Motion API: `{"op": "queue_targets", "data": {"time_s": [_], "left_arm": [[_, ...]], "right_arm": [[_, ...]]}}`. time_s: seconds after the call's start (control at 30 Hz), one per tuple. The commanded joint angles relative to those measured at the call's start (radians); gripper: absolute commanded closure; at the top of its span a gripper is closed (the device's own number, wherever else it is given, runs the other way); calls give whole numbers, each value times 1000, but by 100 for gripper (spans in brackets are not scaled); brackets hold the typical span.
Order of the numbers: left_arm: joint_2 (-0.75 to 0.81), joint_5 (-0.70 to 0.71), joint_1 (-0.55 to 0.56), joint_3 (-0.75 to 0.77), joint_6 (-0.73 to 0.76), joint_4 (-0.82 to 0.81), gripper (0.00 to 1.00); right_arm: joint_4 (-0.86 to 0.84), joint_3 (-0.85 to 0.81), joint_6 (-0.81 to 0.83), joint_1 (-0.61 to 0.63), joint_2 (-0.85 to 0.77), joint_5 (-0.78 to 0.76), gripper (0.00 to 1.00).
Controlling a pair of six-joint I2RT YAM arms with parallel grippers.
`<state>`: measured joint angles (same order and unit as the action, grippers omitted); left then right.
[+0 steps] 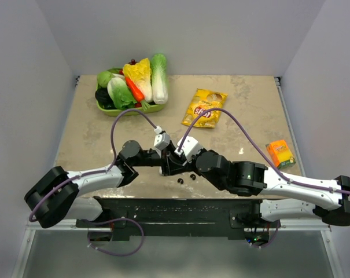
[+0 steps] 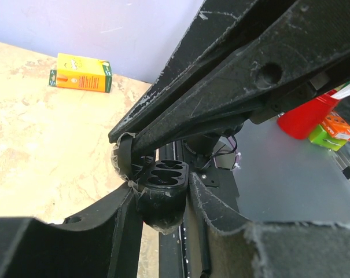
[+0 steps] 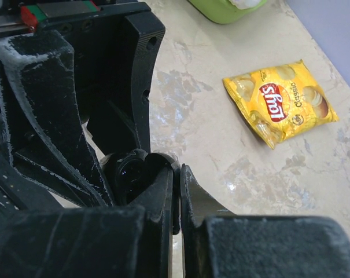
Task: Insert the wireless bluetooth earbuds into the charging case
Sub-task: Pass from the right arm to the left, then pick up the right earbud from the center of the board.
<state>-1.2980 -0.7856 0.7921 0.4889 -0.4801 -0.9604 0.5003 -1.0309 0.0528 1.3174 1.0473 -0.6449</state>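
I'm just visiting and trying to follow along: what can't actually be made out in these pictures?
Charging case: top view, hidden beneath the left end effector.
Earbuds: top view, tiny dark specks, shape unreadable; outside both wrist views.
Right end effector: right wrist view, its own fingers hide whether it pinches anything.
Red object: left wrist view, partly behind those fingers, unidentifiable.

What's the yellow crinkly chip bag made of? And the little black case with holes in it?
The yellow crinkly chip bag looks like thin glossy plastic film: it is wrinkled and puffy, with bright glints. The small black charging case looks like hard moulded plastic, smooth and slightly shiny around its rounded hollows, though I cannot be sure.
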Motion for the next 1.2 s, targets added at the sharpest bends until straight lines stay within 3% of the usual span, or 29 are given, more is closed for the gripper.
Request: {"op": "queue_targets", "data": {"time_s": [0.0,0.1,0.2,0.37,0.43,0.63,0.8,1.03,1.17], "left_arm": [[0,51,-8,-45,-23,-190,100],[17,92,-7,-94,-32,-267,100],[46,143,-7,-145,-35,-334,100],[84,238,-5,-231,-43,-448,100],[94,278,-7,-249,-43,-477,100],[135,458,28,-390,-12,-624,100],[137,522,105,-460,101,-734,100],[114,537,179,-533,181,-932,100],[135,548,179,-540,192,-936,100]], "right_arm": [[-23,-52,-88,0,-24,-21,99],[-29,-58,-117,2,-33,-39,90],[-31,-67,-143,-1,-30,-48,76],[-51,-83,-186,-7,-15,-36,43],[-54,-92,-197,-15,-9,-38,38],[-115,-11,-319,-108,-119,-50,37],[-180,211,-432,-378,-168,218,38],[-301,382,-533,-386,-145,358,43],[-348,410,-553,-385,-165,380,43]]}}
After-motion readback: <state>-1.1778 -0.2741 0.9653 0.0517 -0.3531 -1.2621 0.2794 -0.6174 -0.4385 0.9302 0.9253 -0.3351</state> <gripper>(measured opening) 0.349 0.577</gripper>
